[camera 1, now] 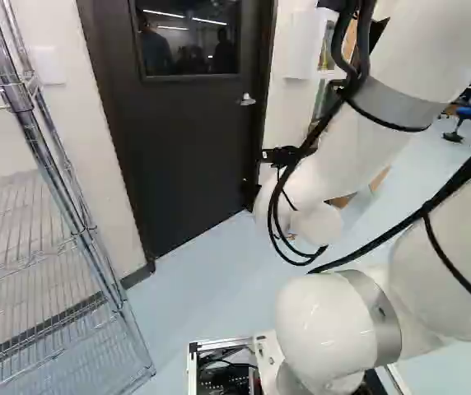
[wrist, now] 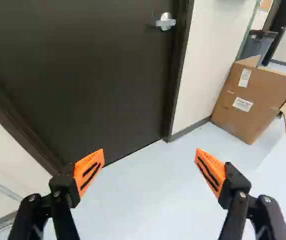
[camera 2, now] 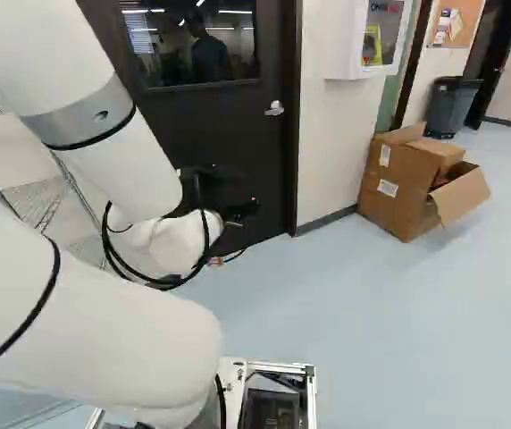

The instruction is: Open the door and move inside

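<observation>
In the right base view the black gripper (camera 2: 241, 211) shows dark against the lower part of the door, short of it and below its handle. The wrist view has the gripper (wrist: 149, 169) open, its orange-padded fingers wide apart with nothing between them. The dark door (camera 1: 194, 148) with a window stands closed in its frame. Its silver lever handle (camera 2: 274, 109) is near the door's right edge. In the wrist view, the handle (wrist: 165, 21) lies well ahead of the fingers, touching neither.
A wire shelf rack (camera 1: 79, 222) stands left of the door. Right of it are a white wall cabinet (camera 2: 363, 40), an open cardboard box (camera 2: 407, 183) on the floor and a dark bin (camera 2: 452, 105). Pale floor (camera 2: 372, 313) stretches between base and door.
</observation>
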Available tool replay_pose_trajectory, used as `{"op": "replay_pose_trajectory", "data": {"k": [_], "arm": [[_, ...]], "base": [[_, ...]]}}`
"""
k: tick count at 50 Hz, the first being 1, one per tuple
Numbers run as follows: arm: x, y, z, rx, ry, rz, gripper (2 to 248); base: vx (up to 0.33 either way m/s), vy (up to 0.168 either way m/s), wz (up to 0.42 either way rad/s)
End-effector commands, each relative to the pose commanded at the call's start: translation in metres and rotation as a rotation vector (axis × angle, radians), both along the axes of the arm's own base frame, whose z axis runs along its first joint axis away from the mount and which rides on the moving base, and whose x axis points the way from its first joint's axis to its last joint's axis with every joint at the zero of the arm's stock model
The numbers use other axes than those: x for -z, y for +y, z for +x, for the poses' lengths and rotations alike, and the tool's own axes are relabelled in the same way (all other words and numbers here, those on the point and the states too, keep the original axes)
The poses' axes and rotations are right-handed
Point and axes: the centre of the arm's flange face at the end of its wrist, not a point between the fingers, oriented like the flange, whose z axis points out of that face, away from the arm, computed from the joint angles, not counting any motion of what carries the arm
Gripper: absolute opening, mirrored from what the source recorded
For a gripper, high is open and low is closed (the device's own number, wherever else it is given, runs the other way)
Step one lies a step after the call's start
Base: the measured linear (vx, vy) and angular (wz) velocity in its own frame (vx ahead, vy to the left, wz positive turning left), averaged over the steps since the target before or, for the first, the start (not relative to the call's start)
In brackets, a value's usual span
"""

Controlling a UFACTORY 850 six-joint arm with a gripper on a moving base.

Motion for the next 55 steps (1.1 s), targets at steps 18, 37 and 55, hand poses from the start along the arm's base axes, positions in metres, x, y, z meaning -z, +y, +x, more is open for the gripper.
{"op": "replay_pose_trajectory", "data": {"k": [18,37,55], "arm": [[0.0000,0.0000,0.0000,0.000,0.000,0.000,247],[0.0000,0.0000,0.0000,0.000,0.000,0.000,247],[0.0000,0.0000,0.0000,0.000,0.000,0.000,247]], "base": [[0.000,0.000,0.000],[0.000,0.000,0.000],[0.000,0.000,0.000]]}}
